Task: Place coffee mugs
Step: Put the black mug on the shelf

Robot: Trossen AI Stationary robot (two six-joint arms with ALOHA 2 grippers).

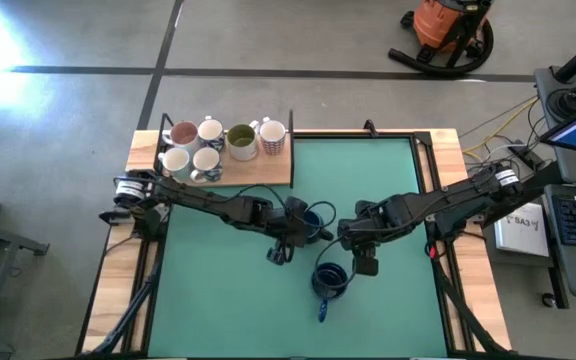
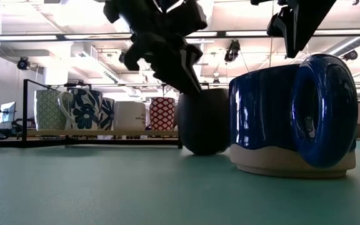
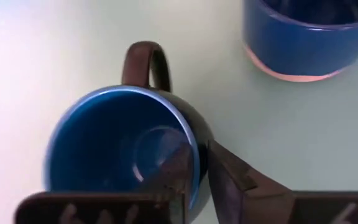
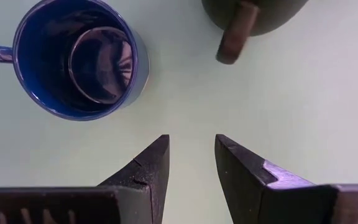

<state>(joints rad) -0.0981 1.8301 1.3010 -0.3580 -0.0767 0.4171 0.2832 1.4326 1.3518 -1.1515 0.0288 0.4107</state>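
the left gripper (image 3: pixel 197 180) was clamped on the rim of a dark blue mug (image 3: pixel 123 149), one finger inside, one outside. the right gripper (image 4: pixel 191 165) hung open over bare mat, a second blue mug (image 4: pixel 79 59) just ahead. glazed ceramic: rigid, slippery, breakable; the rim looked the best hold.

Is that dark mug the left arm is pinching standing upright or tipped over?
Upright. The dark mug sits mouth-up with its blue inside showing, and the left end effector pinches its rim.
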